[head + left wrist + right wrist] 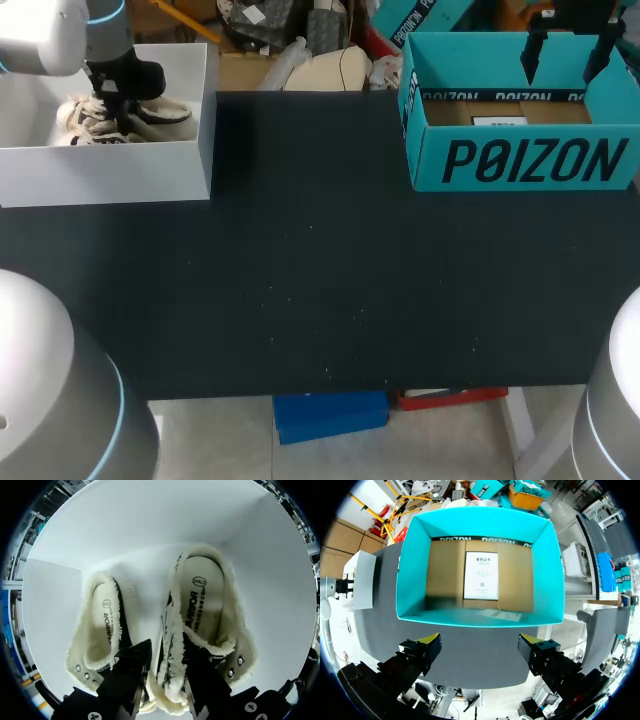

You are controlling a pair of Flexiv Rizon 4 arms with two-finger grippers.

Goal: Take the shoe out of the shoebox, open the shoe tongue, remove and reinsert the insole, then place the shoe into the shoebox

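**Almost gripped, not yet lifted out**

Down inside a white open-topped cardboard box (110, 170) at the far left of the black table (320, 280) with the left gripper (167, 665). Closing there on a cream fleece-lined shoe with black sides (205, 605). One dark finger inside the shoe's opening, the other outside it, and the fleecy, laced side wall between the two, not yet pinched. Yellow tips out of sight from the left wrist view. Shoe inside the white box, opening upward, printed insole in place.

Just beside it, past the outer finger, a second cream fleece-lined shoe (100, 625), lying alongside and not touched by either finger.

Well apart, at the far right of the table, a teal cardboard shoebox (520, 160). Open at the top, with a brown cardboard floor and a white paper label (481, 575) flat in the middle of it. No shoe inside.

Hovering on that side with the right gripper (481, 645), fingers spread wide and holding nothing. Only bare table between the yellow tips in the right wrist view, with the teal cardboard shoebox just ahead.
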